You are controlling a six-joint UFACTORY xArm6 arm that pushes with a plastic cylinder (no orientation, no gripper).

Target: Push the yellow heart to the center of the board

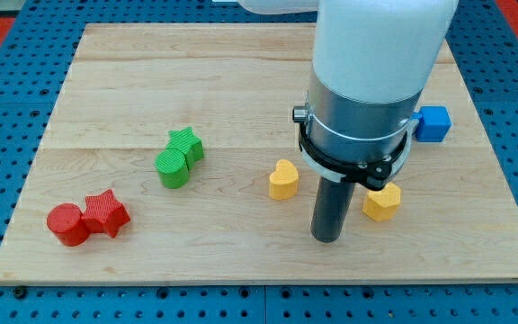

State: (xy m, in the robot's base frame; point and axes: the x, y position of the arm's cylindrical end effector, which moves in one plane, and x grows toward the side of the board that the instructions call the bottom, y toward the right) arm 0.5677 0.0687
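A yellow heart lies a little right of the board's middle. My tip rests on the board below and to the right of it, apart from it. A second yellow block, shaped like a pentagon or heart, lies just right of the rod, close to it. The arm's wide body hides the board above the rod.
A green star touches a green cylinder left of centre. A red cylinder and a red star touch at the lower left. A blue cube sits at the right edge. The wooden board lies on blue pegboard.
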